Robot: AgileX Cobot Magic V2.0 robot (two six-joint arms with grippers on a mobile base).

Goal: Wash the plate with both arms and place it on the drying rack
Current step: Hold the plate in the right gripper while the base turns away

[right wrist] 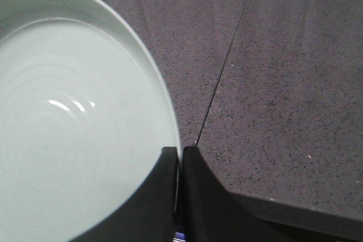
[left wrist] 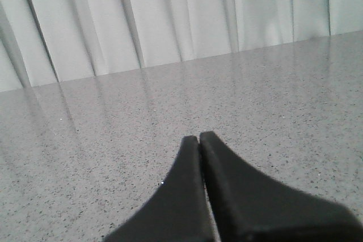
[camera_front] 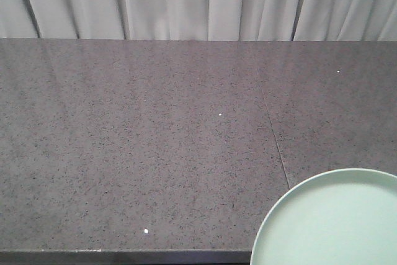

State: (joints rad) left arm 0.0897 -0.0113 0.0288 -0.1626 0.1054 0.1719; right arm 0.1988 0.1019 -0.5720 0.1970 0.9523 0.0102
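Plate (right wrist: 74, 128): round, pale mint-green, with a low raised rim and a smooth face that catches small highlights. In the front view it fills the lower right corner, cut off by the frame, and reaches past the near edge of the counter.
Right gripper (right wrist: 179, 157): its black fingers are clamped on the plate's rim, one on the inner face and one on the outer side.
Left gripper (left wrist: 198, 139): its black fingers are pressed together with nothing between them, above the bare counter and pointing toward the curtain.
Counter (camera_front: 155, 141): dark grey speckled stone with a few white specks.
Seam (camera_front: 273, 128): a thin line running back to front, just left of the plate.
Curtain (camera_front: 186, 1): pale and pleated, hanging behind the counter.
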